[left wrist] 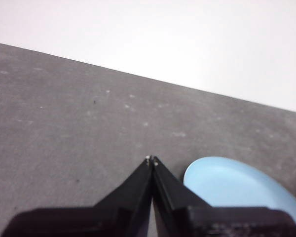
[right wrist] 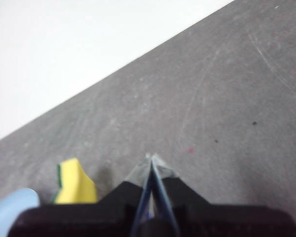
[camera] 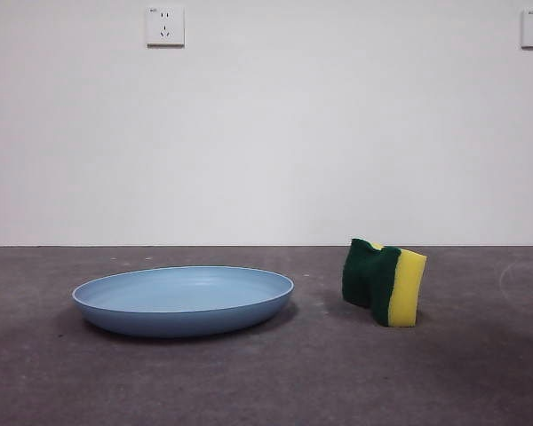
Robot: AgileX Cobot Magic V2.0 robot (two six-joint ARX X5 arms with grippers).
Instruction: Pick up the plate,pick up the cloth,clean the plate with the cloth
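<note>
A wide, shallow, round light-blue plate [camera: 183, 300] with a smooth matte surface and a low raised rim lies flat on the dark grey tabletop [camera: 266, 382], at the left of the scene. To its right, apart from it, a small kitchen sponge [camera: 385, 284] of yellow foam with a dark green scouring layer stands on its edge; its sides are wavy, and the green layer faces the plate. The left claw [left wrist: 151, 160] hangs above bare tabletop just beside the plate, its two black jaws pressed together and holding nothing. The right claw [right wrist: 152, 159] hangs near the sponge, its jaws together too and also empty.
</note>
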